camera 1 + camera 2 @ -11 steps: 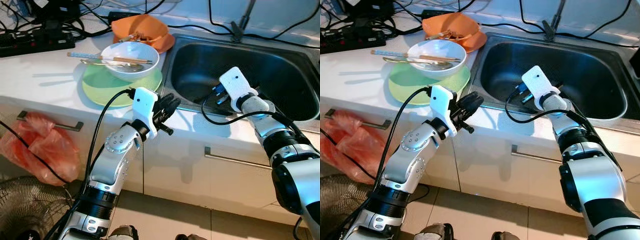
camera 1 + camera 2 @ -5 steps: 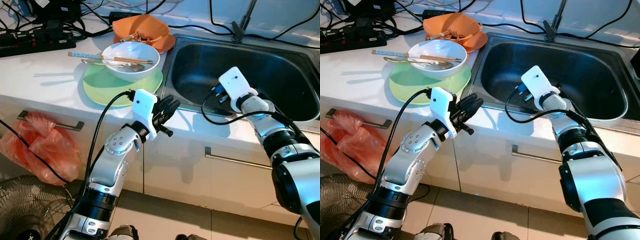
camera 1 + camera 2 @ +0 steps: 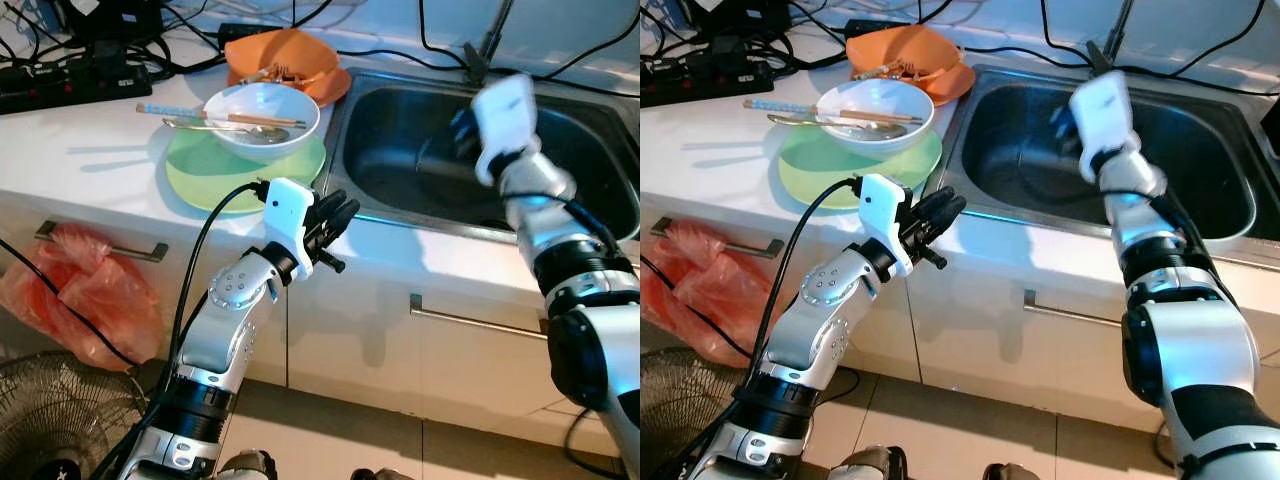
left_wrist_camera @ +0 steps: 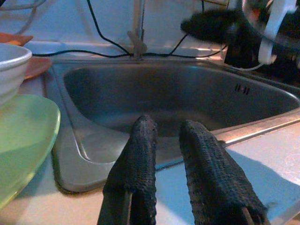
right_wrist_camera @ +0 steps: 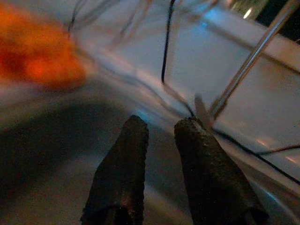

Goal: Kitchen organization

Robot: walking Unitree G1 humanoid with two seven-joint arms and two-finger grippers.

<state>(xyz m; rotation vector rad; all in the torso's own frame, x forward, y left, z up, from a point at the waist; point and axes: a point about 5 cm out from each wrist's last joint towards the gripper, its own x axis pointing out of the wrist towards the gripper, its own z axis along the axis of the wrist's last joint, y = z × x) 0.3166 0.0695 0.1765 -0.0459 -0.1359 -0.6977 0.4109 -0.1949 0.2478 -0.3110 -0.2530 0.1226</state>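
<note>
Right gripper [image 5: 157, 140] upper right of frame, blurred, over the sink [image 3: 400, 195]; fingers slightly apart, holding nothing. Left gripper [image 3: 335, 225] centre frame at the counter edge, narrow gap, empty. Bowl [image 3: 262, 120] with chopsticks [image 3: 200, 114] on green plate [image 3: 205, 172], upper left.

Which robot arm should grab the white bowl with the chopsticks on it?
Probably the left. The left pincer hangs just in front of the counter near the white bowl, while the right pincer is up over the sink.
</note>
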